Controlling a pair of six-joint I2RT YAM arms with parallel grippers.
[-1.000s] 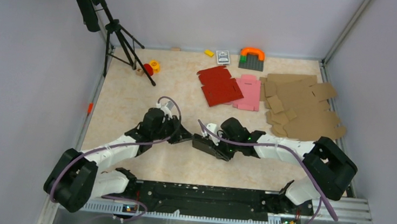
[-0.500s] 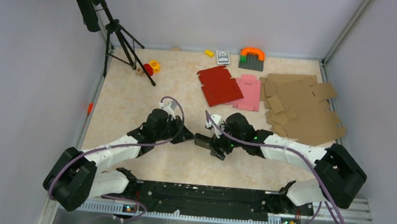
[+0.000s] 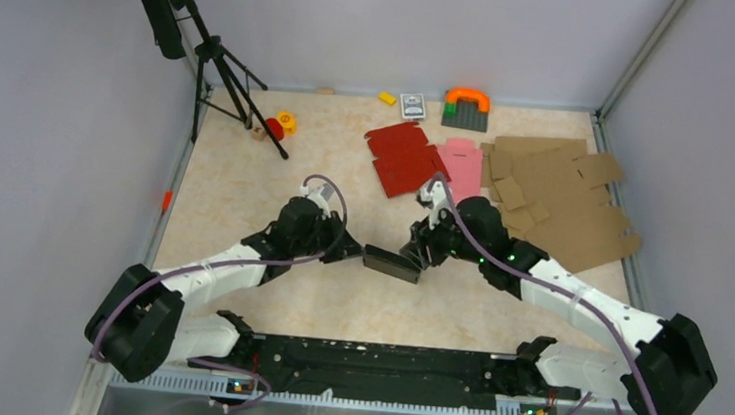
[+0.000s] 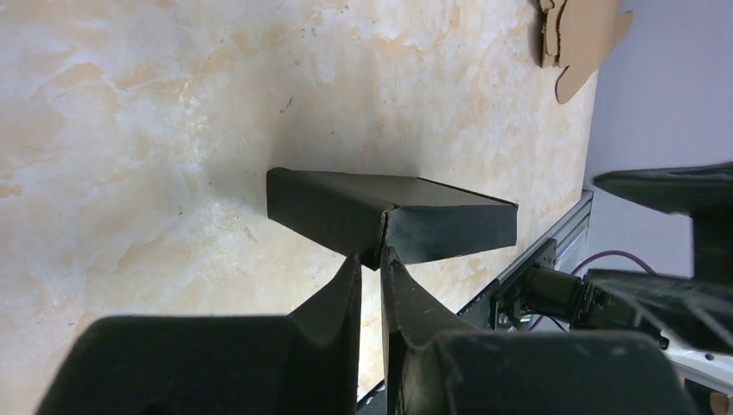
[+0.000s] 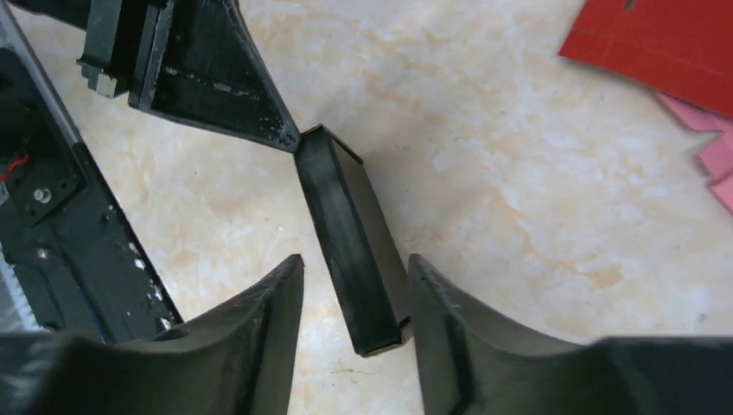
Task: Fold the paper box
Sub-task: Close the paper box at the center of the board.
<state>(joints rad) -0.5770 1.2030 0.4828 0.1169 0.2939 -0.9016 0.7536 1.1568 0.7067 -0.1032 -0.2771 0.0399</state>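
Looking down past the right gripper's point(image 5: 354, 264) two dark fingers point(image 5: 251, 346), spread well apart at the bottom. Between them, the near end of a folded paper box point(image 5: 341, 207): black, matte, long and narrow, held above the beige marbled tabletop point(image 5: 519, 216) and running away toward the upper left. Clear gap on the left finger's side; close against the right finger, possibly touching. At the far end, the left gripper's point(image 5: 292, 138) pointed tip holding the box's corner. Top right, a red cardboard blank point(image 5: 666, 43); just below it at the right edge, a pink cardboard blank point(image 5: 717, 160), partly cut off. Down the left edge, a black metal base rail point(image 5: 43, 242).
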